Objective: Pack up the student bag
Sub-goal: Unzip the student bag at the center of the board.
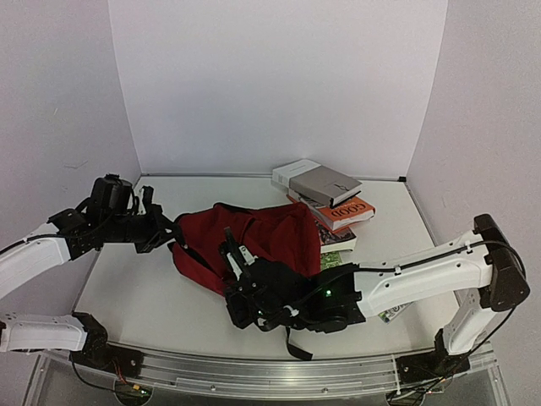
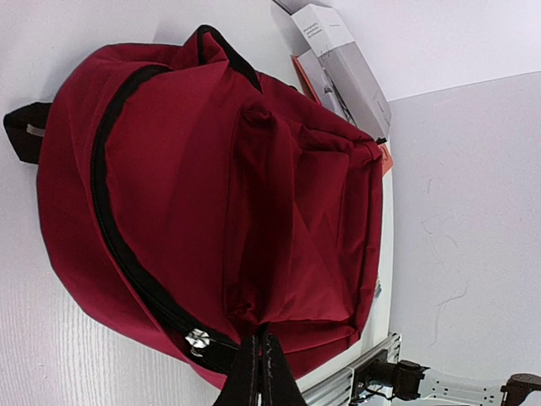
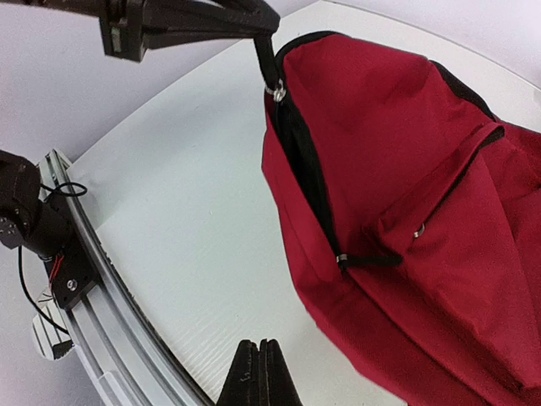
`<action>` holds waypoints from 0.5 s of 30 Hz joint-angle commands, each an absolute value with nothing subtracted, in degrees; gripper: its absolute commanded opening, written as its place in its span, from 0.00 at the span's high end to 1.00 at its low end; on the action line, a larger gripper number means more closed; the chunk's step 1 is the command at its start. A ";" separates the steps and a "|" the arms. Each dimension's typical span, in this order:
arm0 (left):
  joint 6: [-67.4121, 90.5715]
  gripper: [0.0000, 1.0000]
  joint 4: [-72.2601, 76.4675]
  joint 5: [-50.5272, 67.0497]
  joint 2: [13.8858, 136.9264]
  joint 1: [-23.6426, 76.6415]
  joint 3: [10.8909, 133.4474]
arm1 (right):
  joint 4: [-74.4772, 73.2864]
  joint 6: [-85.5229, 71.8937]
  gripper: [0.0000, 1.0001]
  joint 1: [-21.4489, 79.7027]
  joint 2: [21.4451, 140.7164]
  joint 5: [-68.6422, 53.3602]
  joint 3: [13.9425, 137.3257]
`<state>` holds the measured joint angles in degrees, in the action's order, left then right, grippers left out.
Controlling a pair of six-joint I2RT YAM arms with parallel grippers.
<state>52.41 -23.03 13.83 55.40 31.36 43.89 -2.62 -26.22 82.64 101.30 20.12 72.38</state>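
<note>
Closest to the lens in the right wrist view, the black two-finger right claw (image 3: 258, 372) has its tips pressed together on nothing. It is poised over the white desk (image 3: 194, 211) just beside the near flank of the student bag (image 3: 406, 169), a large dark red fabric backpack. Across from it, the black left claw (image 3: 265, 24) is clamped on a black pull tab (image 3: 268, 61) that ends in a small metal ring (image 3: 275, 88) at the bag's rim. The fabric there rises toward the claw. That hold looks meant to keep the black zipper (image 3: 310, 178) taut and the bag steady, so the free claw can work the small silver slider (image 3: 341, 258) further along the track. Whether the main compartment is open at all I cannot tell.

The bag lies in the middle of the desk with its front pocket (image 2: 296, 220) upward, slumped and creased, seemingly with little inside. A stack of hardback books (image 1: 319, 179), grey on orange, waits close behind it at the back right.
</note>
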 commanded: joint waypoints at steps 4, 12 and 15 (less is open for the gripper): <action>48.01 1.00 -16.83 23.96 56.80 30.17 48.81 | -2.49 -28.34 0.85 82.97 99.31 22.06 72.68; 44.82 1.00 -16.08 32.21 55.32 30.27 49.41 | -3.43 -20.60 0.43 81.71 108.47 24.56 83.29; 44.68 1.00 -16.19 33.02 54.82 30.23 49.38 | -3.39 -17.90 0.38 80.43 111.92 24.35 87.12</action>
<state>46.56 -20.36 28.46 56.88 30.30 45.43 -3.71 -22.70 82.11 107.53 22.98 81.83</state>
